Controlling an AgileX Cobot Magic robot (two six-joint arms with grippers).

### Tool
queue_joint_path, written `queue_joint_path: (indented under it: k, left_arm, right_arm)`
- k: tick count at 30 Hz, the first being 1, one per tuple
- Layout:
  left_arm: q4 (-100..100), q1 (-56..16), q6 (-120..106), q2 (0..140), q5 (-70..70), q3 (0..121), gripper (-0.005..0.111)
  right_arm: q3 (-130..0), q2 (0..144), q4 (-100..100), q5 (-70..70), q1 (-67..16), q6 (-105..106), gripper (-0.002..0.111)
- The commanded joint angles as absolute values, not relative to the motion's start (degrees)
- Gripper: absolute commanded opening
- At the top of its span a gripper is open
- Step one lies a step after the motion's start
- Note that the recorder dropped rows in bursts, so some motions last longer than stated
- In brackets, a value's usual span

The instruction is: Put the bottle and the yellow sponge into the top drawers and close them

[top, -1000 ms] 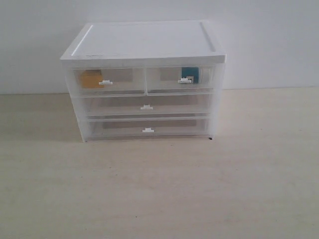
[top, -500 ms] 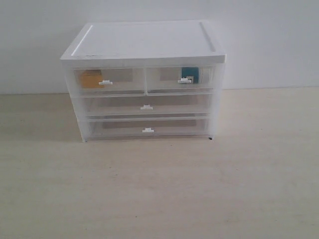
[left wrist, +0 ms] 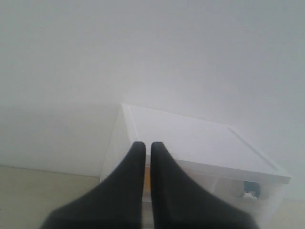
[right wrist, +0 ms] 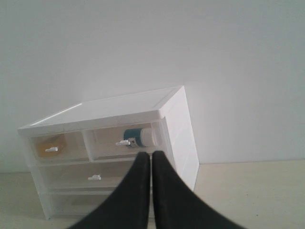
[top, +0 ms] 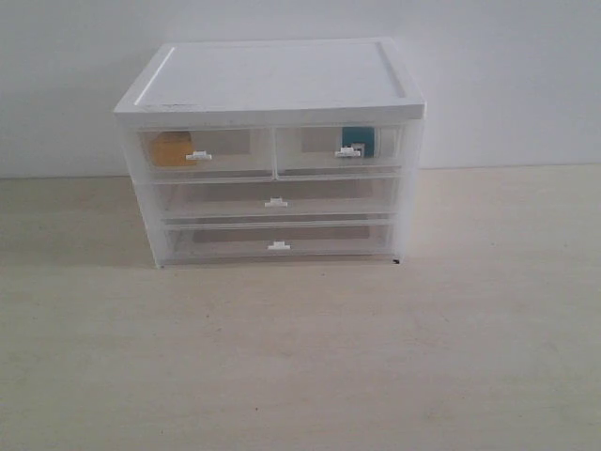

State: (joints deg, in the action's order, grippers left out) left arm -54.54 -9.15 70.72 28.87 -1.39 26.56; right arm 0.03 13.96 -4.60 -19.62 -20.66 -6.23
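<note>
2 closed top drawers (top: 230, 162), 1 yellow sponge (top: 172, 149), 1 bottle (top: 358, 140); all jaws pressed together.

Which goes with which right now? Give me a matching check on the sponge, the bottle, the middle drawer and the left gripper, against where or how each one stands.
Things:
1. yellow sponge
2. bottle
3. middle drawer
4. left gripper

Place or state:
A. inside the right top drawer, as the exterior view shows it
B. shut, holding nothing
C. inside the left top drawer, as the exterior view shows it
D. full width, pushed in

Pairs: 1-C, 2-A, 3-D, 4-B
</note>
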Motion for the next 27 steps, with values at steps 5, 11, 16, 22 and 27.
queue_joint_path:
  k: [5, 11, 16, 22, 27]
  left_arm:
    - [-16.6, -7.7, 34.2, 28.4, 0.0, 24.6, 0.004]
    - [-5.3, -4.0, 20.0, 24.4, -3.7, 17.4, 0.004]
    - [-1.5, -1.0, 18.9, 19.0, -4.6, 11.4, 0.004]
    - [-0.6, -0.5, 13.3, 7.6, -1.5, 3.8, 0.004]
    - [-0.6, -0.5, 11.3, 0.0, 0.0, 0.0, 0.004]
  right_arm:
    - [0.0, 13.8, -4.3, -19.9, -20.5, -6.0, 0.000]
    - [0.0, 13.8, -4.3, -19.9, -20.5, -6.3, 0.000]
    - [0.0, 13.8, -4.3, -19.9, -20.5, -6.3, 0.000]
    - [0.0, 13.8, -4.3, -19.9, -20.5, -6.4, 0.000]
    - [0.0, 13.8, -4.3, -19.9, -20.5, -6.4, 0.000]
